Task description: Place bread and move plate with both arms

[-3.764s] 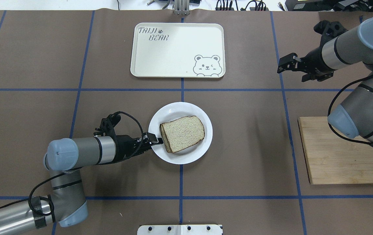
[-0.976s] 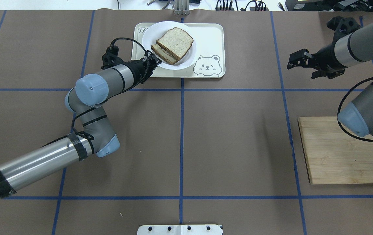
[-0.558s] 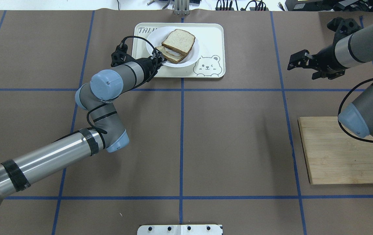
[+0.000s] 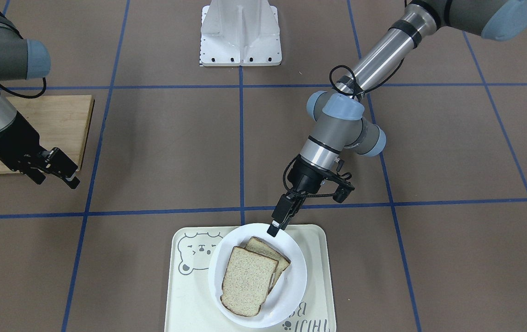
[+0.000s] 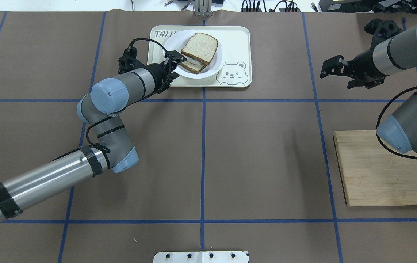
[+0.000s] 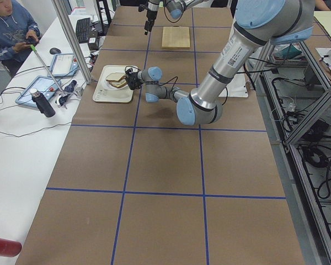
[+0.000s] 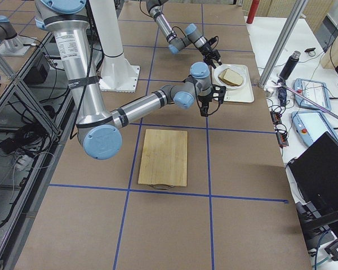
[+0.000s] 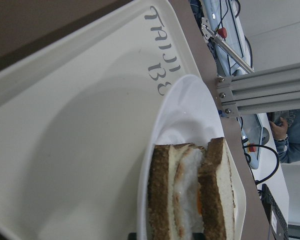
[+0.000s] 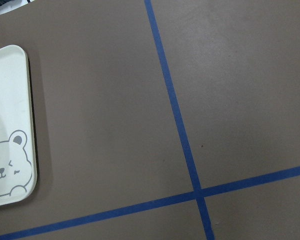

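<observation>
The plate [image 4: 291, 290] is no longer at the middle of the table [image 5: 267, 146], where it sat a few seconds ago. It is now at the far side, over the cream bear-print tray [image 5: 236, 40], covering the end of the printed word. Compared with a second ago it sits lower and closer to the tray's middle, and since the last glimpse it has barely shifted. Over that same stretch the left arm [image 5: 48, 179] has drawn its elbow back a little towards the robot's left. The right arm [image 5: 394, 54] is almost where it was throughout.

The bread [image 5: 199, 46] lies on the plate, stacked crookedly around an egg slice [image 5: 191, 67] so that the lower slice sticks out on the robot's side. The left wrist view shows egg white and a bit of yolk between the two.

The left arm reaches forward across the table, forearm angled towards the tray, with its wrist rolled onto its side. The left gripper [image 4: 273, 227] is opening over the plate's rim on the edge nearest the robot, just beside the corner of the slices.

The right arm is bent above the cutting board [image 5: 376, 171], well apart from the tray. The right gripper [image 5: 327, 67] points towards the table's middle, fingers spread and holding nothing.
</observation>
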{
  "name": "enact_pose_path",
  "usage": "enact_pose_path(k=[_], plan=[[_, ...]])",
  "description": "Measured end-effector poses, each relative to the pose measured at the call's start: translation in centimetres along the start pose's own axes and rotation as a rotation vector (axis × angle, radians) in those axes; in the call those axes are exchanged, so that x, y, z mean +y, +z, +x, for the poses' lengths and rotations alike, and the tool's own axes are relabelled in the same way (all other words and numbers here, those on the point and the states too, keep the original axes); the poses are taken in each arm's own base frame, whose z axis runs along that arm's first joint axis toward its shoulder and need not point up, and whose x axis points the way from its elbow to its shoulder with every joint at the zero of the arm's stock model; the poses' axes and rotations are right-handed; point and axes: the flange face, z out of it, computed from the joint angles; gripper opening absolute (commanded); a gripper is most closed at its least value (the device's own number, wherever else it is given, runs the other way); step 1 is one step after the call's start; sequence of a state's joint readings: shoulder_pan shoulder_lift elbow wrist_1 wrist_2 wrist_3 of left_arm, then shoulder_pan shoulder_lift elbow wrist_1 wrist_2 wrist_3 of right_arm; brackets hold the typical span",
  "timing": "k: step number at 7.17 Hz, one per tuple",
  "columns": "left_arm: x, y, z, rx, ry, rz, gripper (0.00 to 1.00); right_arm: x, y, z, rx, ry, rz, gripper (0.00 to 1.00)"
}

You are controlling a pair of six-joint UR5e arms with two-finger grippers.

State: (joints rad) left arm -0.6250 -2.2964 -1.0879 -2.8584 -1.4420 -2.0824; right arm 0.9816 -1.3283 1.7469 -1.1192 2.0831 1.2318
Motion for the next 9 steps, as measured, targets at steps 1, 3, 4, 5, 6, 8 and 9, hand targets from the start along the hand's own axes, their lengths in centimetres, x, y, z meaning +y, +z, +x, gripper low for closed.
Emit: enact_pose_path(k=[1,3,4,5,6,8,9], plan=[[-0.7,-2.9,-0.7,0.013,0.0,-0.034,0.71,0.0,0.1,-0.1,0.002,0.0,0.0,1.0],[-3.2,-7.0,-1.9,0.009,0.042,-0.082,0.98,-0.9,-0.5,0.7,0.006,0.0,0.004,1.0],[-6.0,-8.7,-3.2,-0.012,0.118,-0.062,0.98,-2.2,-1.6,1.9,0.011,-0.015,-0.002,1.0],[-10.3,-10.6,-5.1,-0.057,0.243,-0.022,0.98,-4.0,-3.1,3.5,0.024,-0.037,-0.008,1.0],[-15.6,-12.7,-6.7,-0.131,0.388,0.009,0.98,-5.7,-4.4,5.0,0.046,-0.066,-0.007,1.0],[-26.7,-16.5,-6.3,-0.336,0.66,0.021,0.98,-7.2,-5.6,6.2,0.077,-0.11,-0.008,1.0],[-31.7,-19.0,-5.9,-0.445,0.82,-0.001,0.98,-7.4,-5.9,6.5,0.081,-0.118,-0.007,1.0]])
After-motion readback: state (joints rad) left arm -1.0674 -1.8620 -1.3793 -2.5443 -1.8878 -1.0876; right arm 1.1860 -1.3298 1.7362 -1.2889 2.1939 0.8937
